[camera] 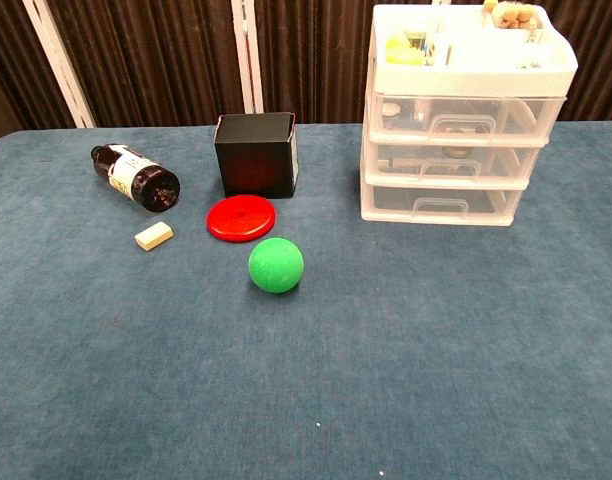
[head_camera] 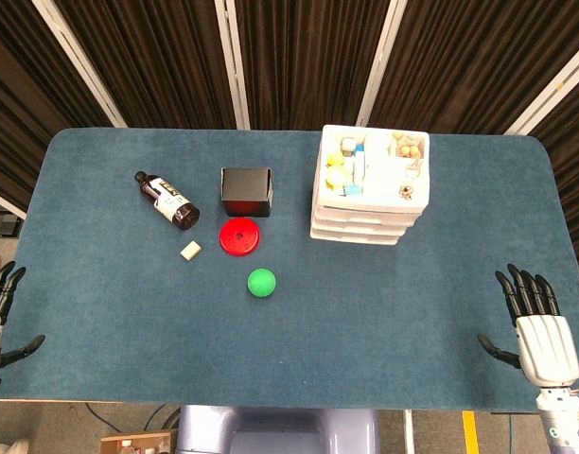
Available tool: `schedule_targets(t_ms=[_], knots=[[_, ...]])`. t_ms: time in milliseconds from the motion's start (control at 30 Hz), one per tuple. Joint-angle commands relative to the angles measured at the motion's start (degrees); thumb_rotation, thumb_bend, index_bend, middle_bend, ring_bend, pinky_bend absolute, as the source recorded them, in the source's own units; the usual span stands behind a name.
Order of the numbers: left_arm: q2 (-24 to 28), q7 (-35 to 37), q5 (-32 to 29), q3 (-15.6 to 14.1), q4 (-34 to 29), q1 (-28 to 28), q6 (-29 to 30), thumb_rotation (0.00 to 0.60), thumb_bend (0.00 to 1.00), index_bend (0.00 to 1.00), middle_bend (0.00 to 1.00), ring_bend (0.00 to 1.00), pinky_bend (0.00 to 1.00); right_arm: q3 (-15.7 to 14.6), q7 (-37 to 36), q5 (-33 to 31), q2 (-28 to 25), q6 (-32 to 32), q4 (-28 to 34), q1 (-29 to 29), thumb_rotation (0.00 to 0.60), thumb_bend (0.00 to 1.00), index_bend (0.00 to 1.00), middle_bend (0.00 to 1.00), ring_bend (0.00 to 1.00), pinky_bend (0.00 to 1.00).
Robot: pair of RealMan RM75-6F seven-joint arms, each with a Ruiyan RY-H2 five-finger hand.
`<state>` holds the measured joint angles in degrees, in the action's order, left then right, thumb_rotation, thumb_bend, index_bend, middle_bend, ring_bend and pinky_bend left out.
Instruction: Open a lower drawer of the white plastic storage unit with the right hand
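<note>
The white plastic storage unit [head_camera: 369, 186] [camera: 464, 115] stands at the back right of the table, its clear drawers all pushed in. The bottom drawer [camera: 441, 201] and the middle drawer [camera: 448, 159] each show a handle on the front. Small items lie in the open top tray [head_camera: 375, 161]. My right hand [head_camera: 538, 333] is held open above the table's near right edge, far from the unit, holding nothing. My left hand [head_camera: 0, 307] is open at the near left edge, partly cut off. Neither hand shows in the chest view.
A dark bottle [head_camera: 167, 200] lies on its side at the left, with a small cream block [head_camera: 190, 251] near it. A black box [head_camera: 246, 190], a red disc [head_camera: 240, 236] and a green ball [head_camera: 261, 282] sit mid-table on the blue cloth [head_camera: 384, 312].
</note>
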<state>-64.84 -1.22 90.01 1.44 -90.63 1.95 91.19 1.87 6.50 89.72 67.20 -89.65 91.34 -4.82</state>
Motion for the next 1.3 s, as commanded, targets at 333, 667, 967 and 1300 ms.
schedule_targets(t_ms=[333, 667, 967, 1300], knots=[[-0.1, 0.4, 0.3, -0.1, -0.1, -0.1, 0.1, 0.6, 0.02, 0.0, 0.0, 0.0, 0.03, 0.0, -5.7, -0.1, -1.2, 1.9, 6.0, -0.4, 0.6, 0.24, 0.0, 0.08, 0.13, 0.31], [0.4, 2.4, 0.2, -0.2, -0.5, 0.2, -0.7, 0.6, 0.03, 0.0, 0.0, 0.0, 0.03, 5.0, -15.8, -15.9, -4.4, 19.5, 29.5, -8.5, 0.6, 0.62, 0.0, 0.75, 0.79, 0.89], [1.6, 5.7, -0.1, -0.5, -1.2, 0.1, -1.2, 0.6, 0.03, 0.0, 0.0, 0.0, 0.03, 12.5, -12.8, -35.1, 4.6, 27.9, 29.5, -19.0, 0.6, 0.86, 0.0, 0.8, 0.83, 0.91], [2.8, 8.1, -1.1, -0.5, -1.8, 0.4, -2.8, 0.6, 0.03, 0.0, 0.0, 0.0, 0.03, 18.8, -12.7, -51.6, 15.4, 31.6, 19.3, -27.6, 0.6, 0.88, 0.0, 0.8, 0.84, 0.91]])
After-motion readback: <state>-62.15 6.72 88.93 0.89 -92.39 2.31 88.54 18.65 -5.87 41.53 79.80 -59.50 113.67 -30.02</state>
